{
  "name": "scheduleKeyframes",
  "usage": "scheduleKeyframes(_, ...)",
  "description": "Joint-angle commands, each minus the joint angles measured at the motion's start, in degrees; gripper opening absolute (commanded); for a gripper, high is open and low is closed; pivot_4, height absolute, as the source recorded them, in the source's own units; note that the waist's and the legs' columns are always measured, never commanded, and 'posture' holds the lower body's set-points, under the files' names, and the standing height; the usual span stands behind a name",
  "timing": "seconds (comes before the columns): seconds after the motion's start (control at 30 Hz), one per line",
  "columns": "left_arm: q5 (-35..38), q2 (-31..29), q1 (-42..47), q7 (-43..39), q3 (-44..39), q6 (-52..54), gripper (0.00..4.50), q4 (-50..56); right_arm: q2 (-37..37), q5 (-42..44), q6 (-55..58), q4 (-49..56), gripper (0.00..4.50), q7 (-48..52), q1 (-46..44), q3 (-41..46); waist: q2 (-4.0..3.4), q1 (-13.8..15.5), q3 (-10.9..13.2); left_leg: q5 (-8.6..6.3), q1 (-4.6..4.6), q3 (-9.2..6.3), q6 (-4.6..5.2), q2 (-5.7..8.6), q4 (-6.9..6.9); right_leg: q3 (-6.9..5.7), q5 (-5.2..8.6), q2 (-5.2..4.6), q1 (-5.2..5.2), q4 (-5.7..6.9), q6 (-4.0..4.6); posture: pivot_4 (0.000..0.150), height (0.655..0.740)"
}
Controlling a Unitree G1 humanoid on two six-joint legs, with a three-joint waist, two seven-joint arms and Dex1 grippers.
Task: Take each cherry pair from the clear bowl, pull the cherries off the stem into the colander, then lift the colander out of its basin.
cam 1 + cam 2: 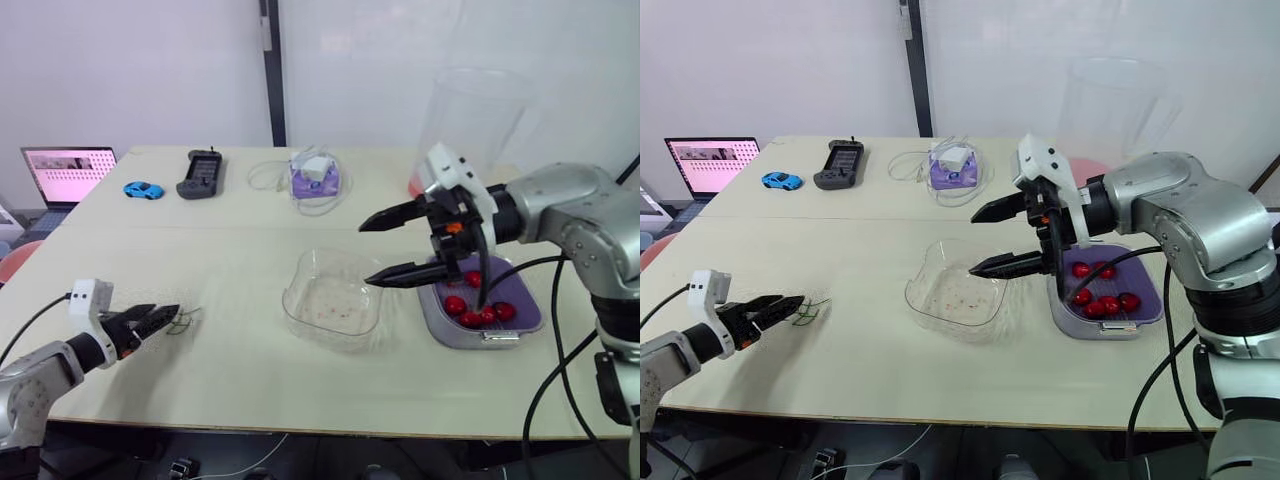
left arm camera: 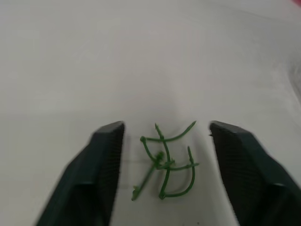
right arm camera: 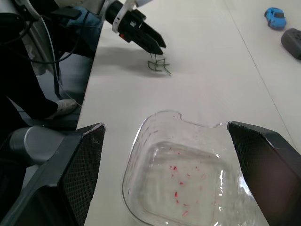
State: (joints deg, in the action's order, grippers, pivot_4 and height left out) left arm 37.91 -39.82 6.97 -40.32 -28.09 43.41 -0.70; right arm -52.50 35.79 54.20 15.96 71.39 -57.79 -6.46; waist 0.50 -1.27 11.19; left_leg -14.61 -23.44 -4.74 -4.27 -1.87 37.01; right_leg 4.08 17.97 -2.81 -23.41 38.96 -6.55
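Note:
The clear bowl (image 1: 333, 295) sits mid-table, holding no cherries, just red smears. Right of it is the purple colander in its basin (image 1: 528, 300), with several red cherries (image 1: 470, 308) inside. My right gripper (image 1: 366, 254) hangs open above the gap between bowl and colander, its fingers empty. The right wrist view looks down on the bowl (image 3: 188, 183). My left gripper (image 1: 165, 318) is low over the table's front left, open. A small heap of green stems (image 2: 167, 160) lies on the table between its fingers (image 2: 106, 155), loose.
Along the table's far side are a laptop (image 1: 65, 175), a blue toy car (image 1: 143, 189), a black controller (image 1: 200, 173) and a purple box with a white cable (image 1: 315, 178). A tall clear container (image 1: 470, 120) stands behind the colander.

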Motion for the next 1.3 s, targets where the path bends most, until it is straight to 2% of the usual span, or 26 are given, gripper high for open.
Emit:
scheduleKeyframes(0.03, 1.3, -1.6, 0.3, 0.0, -3.3, -0.2, 4.45, 0.2, -1.3, 0.2, 0.0, 1.9, 4.50, -0.4, -0.4, 1.2, 0.00, -0.1, 0.0, 0.00, 0.00, 0.00, 0.00, 0.00, 0.00, 0.00, 0.00, 0.00, 0.00, 0.00, 0.00, 0.150, 0.7332)
scheduleKeyframes(0.3, 3.6, -5.3, 2.5, -3.8, -5.9, -0.4, 4.45, -0.8, -1.6, 0.2, 0.0, 2.3, 4.50, -1.0, 0.6, 1.5, 0.00, -0.1, 0.0, 0.00, 0.00, 0.00, 0.00, 0.00, 0.00, 0.00, 0.00, 0.00, 0.00, 0.00, 0.00, 0.150, 0.7332)
scheduleKeyframes(0.47, 6.9, -9.6, 7.3, -10.4, -5.2, -0.7, 4.45, 1.2, -2.9, -0.2, 0.3, 2.6, 4.50, -2.1, 1.7, 2.2, 0.01, 0.0, 0.0, 0.00, 0.00, 0.00, 0.00, 0.00, -0.01, -0.01, 0.00, 0.00, 0.00, 0.00, 0.00, 0.150, 0.7332)
scheduleKeyframes(0.7, 8.6, -14.6, 19.6, -21.6, 7.9, -0.3, 4.45, 9.9, -9.0, -1.9, 2.9, 1.8, 4.50, -5.7, 6.1, 5.4, 0.07, 0.1, 0.0, 0.00, -0.02, 0.06, 0.00, 0.03, -0.06, 0.00, 0.00, -0.04, 0.07, -0.20, -0.01, 0.150, 0.7332)
scheduleKeyframes(0.8, 8.7, -12.7, 29.3, -26.0, 18.2, 1.6, 4.45, 11.8, -15.5, -2.7, 7.2, 5.1, 4.50, -9.1, 14.5, 11.4, 0.10, 0.9, 0.0, 0.00, -0.09, -0.01, 0.00, 0.02, -0.08, -0.06, 0.00, 0.00, 0.06, -0.23, -0.01, 0.150, 0.7332)
scheduleKeyframes(0.9, 7.0, -9.9, 34.9, -28.1, 23.8, 1.0, 4.45, 10.0, -18.9, -1.7, 10.3, 8.4, 4.50, -10.8, 20.9, 16.9, 0.03, 0.3, 0.0, -0.02, -0.12, 0.06, 0.03, 0.04, -0.02, 0.00, -0.01, -0.02, 0.10, -0.32, -0.02, 0.150, 0.7332)
scheduleKeyframes(1.03, 4.2, -4.6, 42.9, -32.7, 31.3, -0.7, 4.45, 6.1, -24.2, -4.9, 17.5, 15.9, 4.50, -8.8, 39.5, 33.6, 0.03, 0.1, 0.0, -0.12, -0.04, 0.02, 0.22, -0.01, 0.01, 0.03, -0.01, 0.16, 0.10, -0.24, -0.01, 0.150, 0.7332)
scheduleKeyframes(1.13, 1.8, -2.5, 46.1, -35.9, 34.4, -2.6, 4.45, 3.3, -24.5, -7.8, 21.8, 20.8, 4.50, -5.2, 52.0, 46.8, -0.01, 0.0, 0.0, -0.15, -0.01, 0.07, 0.27, -0.01, 0.06, 0.11, -0.01, 0.16, 0.11, -0.24, -0.01, 0.150, 0.7332)
scheduleKeyframes(1.23, 0.8, -0.1, 49.3, -38.4, 36.2, -3.2, 4.45, 0.5, -22.1, -14.7, 22.0, 24.7, 4.50, -0.1, 68.2, 60.9, 0.05, 0.4, 0.0, -0.16, 0.04, 0.06, 0.29, 0.00, 0.07, 0.09, 0.00, 0.17, 0.21, -0.26, -0.02, 0.150, 0.7332)
scheduleKeyframes(1.3, 0.0, 1.9, 51.6, -39.9, 37.1, -4.0, 4.45, -1.6, -17.9, -18.2, 21.3, 26.3, 4.50, 3.9, 78.3, 71.2, 0.12, 0.5, 0.0, -0.16, 0.04, 0.08, 0.29, 0.02, 0.07, 0.11, 0.00, 0.13, 0.26, -0.32, -0.03, 0.150, 0.7332)
